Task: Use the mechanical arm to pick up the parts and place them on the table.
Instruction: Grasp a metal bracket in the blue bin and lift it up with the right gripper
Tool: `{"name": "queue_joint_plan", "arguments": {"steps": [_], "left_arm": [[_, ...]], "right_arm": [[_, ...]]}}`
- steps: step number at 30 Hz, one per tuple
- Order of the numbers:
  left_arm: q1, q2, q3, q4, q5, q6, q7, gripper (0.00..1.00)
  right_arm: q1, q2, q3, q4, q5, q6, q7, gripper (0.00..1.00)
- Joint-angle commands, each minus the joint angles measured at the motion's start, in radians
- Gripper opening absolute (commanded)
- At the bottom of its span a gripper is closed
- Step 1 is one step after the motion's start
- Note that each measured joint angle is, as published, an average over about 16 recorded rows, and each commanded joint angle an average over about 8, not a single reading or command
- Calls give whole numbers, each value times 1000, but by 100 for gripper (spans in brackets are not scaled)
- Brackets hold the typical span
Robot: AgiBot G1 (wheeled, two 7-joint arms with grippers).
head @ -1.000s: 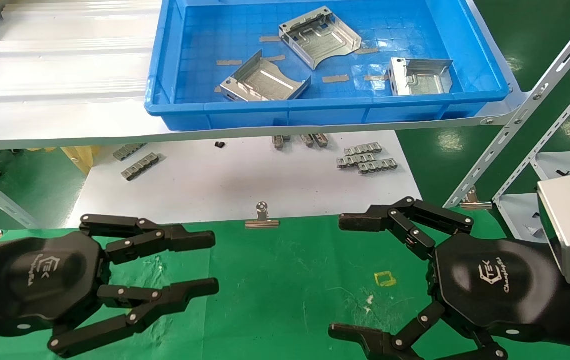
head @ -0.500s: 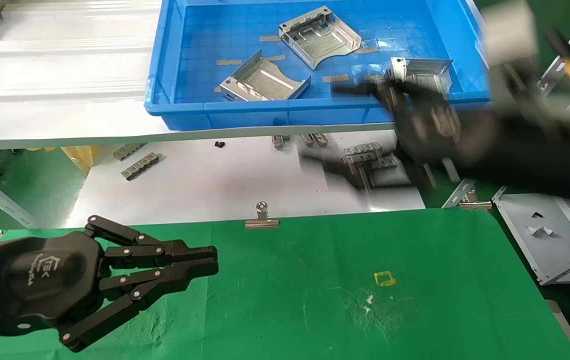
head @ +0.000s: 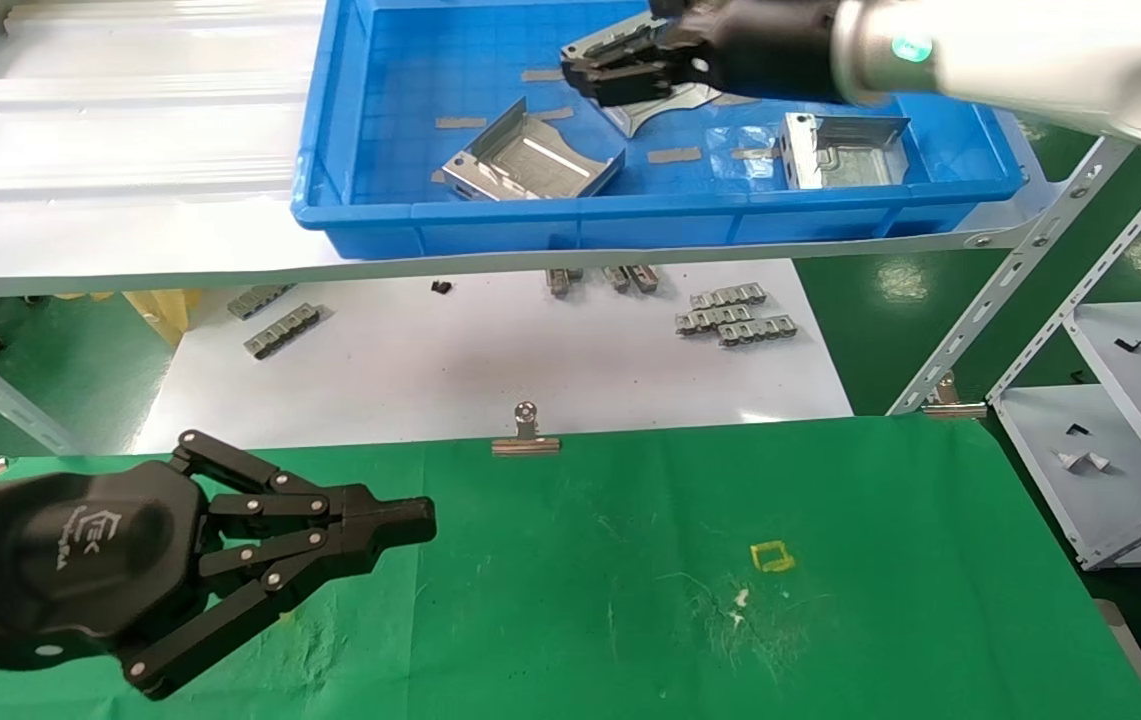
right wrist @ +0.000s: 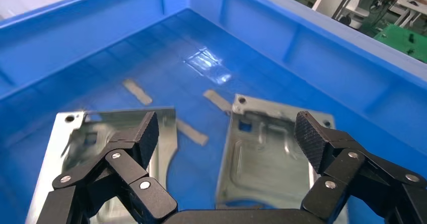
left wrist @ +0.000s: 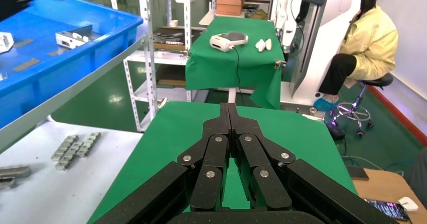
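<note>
Over the green table (head: 630, 560), my left gripper (head: 410, 520) hovered with fingers pressed together, gripping nothing. Farther off, inside the blue bin (head: 570, 225), my right gripper (right wrist: 226, 133) hung with fingers spread wide above the rear part (right wrist: 267, 158), one pad over it and the other over the neighbouring part, not touching. Two more parts (head: 530, 160) (head: 845, 150) lay nearer the bin's front wall.
</note>
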Motion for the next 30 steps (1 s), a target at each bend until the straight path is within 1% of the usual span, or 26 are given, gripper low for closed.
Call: {"name": "queue_joint_plan", "arguments": {"steps": [1, 5, 6, 7, 11, 18, 19, 20, 26, 27, 28, 30], "left_arm": [[0, 0, 0, 0, 0, 0, 0, 0], [0, 0, 0, 0, 0, 0, 0, 0], [0, 0, 0, 0, 0, 0, 0, 0], [0, 0, 0, 0, 0, 0, 0, 0], [0, 0, 0, 0, 0, 0, 0, 0], [0, 0, 0, 0, 0, 0, 0, 0], [0, 0, 0, 0, 0, 0, 0, 2], [0, 0, 0, 0, 0, 0, 0, 8], [0, 0, 0, 0, 0, 0, 0, 83], [0, 0, 0, 0, 0, 0, 0, 93], [0, 0, 0, 0, 0, 0, 0, 100], [0, 0, 0, 0, 0, 0, 0, 100]], "right_arm": [[43, -59, -24, -97, -45, 37, -6, 67], [77, -113, -47, -209, -65, 83, -9, 17], [82, -119, -54, -223, -68, 91, -5, 6], [85, -124, -63, -232, -69, 99, -1, 0], [82, -131, -102, -231, -68, 129, 24, 0], [62, -133, -176, -192, -44, 182, 82, 0], [59, -133, -188, -186, -41, 191, 91, 0], [57, -133, -199, -180, -37, 200, 100, 0], [39, -134, -271, -140, -17, 267, 155, 0], [36, -134, -284, -133, -13, 277, 164, 0], [32, -134, -296, -126, -10, 287, 173, 0], [27, -135, -323, -110, -2, 306, 192, 0]]}}
